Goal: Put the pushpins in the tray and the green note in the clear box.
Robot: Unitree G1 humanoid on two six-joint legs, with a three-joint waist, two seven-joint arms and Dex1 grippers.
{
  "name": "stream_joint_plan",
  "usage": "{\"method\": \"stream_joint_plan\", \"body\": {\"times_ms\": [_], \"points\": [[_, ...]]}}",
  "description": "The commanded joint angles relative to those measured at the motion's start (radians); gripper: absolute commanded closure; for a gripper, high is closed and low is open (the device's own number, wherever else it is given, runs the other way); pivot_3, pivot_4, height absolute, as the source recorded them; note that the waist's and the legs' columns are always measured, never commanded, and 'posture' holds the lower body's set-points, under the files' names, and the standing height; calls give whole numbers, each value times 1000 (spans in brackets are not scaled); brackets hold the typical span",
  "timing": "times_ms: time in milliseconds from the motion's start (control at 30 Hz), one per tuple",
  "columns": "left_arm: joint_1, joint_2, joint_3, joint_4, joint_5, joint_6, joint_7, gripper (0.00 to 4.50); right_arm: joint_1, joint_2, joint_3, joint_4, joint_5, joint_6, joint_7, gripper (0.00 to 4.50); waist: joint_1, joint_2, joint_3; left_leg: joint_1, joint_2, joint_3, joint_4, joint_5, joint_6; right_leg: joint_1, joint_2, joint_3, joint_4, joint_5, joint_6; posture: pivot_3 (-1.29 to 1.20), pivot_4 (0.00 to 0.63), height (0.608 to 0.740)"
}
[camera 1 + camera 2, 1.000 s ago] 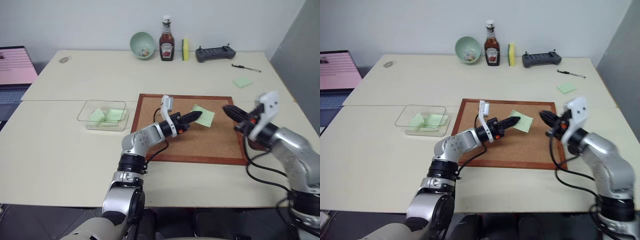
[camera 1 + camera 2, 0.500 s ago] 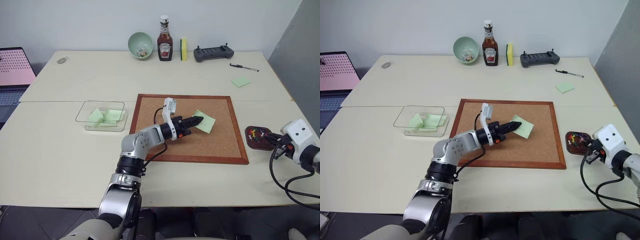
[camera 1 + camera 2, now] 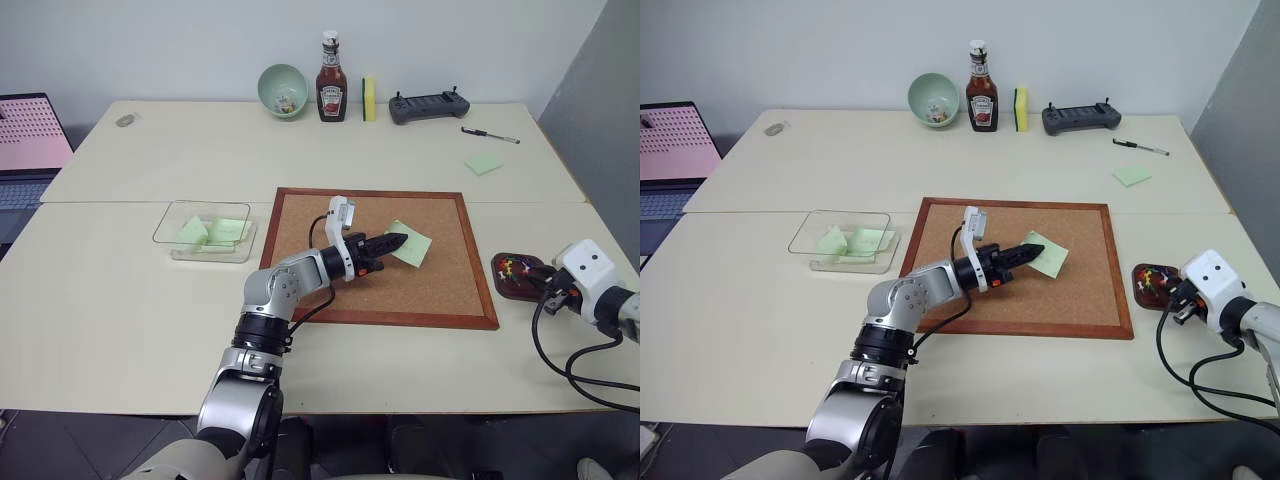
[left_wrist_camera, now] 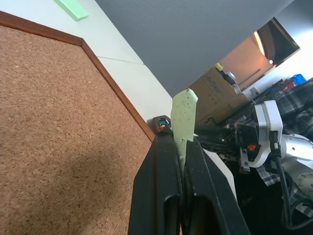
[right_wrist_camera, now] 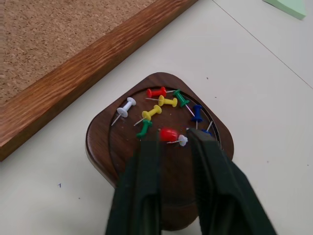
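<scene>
Pushpins in red, yellow, green, blue and white lie in the tray, the small dark brown dish on the table just off the right edge of the corkboard.

Going from the left: a laptop sits at the far left edge of the table. The clear box stands just left of the corkboard and has pale green papers inside it. Over the middle of the corkboard, the left gripper has its two black fingers pressed together on the green note; in the left wrist view the note stands up from between the fingertips, pinched at one edge, with a small red speck at its free corner. In the head views the note hangs over the cork at the gripper's tip.

Along the back of the table stand a green bowl, a ketchup bottle, a yellow-and-green sponge, a black controller and a pen, with a green sticky pad nearer the front.

At the right, the right gripper hovers over the tray with its jaws a little apart; a red pin lies in the gap between the fingertips, and neither finger presses on it.
</scene>
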Motion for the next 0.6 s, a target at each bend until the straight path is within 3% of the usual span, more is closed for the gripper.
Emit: {"method": "stream_joint_plan", "body": {"times_ms": [33, 267, 367, 600], "points": [[-7, -5, -4, -32, -1, -10, -3, 4500, -13, -9, -23, -43, 8, 24, 3, 2582, 0, 0, 0, 0, 0, 0, 0, 0, 0, 0, 0, 0, 0, 0, 0, 0, 150, 740], [-20, 1, 17, -49, -7, -15, 16, 4500, -15, -3, -75, -129, 74, 72, 19, 1093, 0, 0, 0, 0, 0, 0, 0, 0, 0, 0, 0, 0, 0, 0, 0, 0, 150, 740], [-22, 21, 32, -126, -1, -26, 61, 4500, -35, 3, -86, -202, 141, 76, 59, 1093, -2, 0, 0, 0, 0, 0, 0, 0, 0, 0, 0, 0, 0, 0, 0, 0, 150, 740], [22, 132, 87, -419, 77, -23, 280, 4500, -214, 87, 39, -283, 264, 88, 119, 1093, -4, -1, 1, 1, 1, 0, 0, 0, 0, 0, 1, 0, 1, 0, 0, 0, 150, 740]]}}
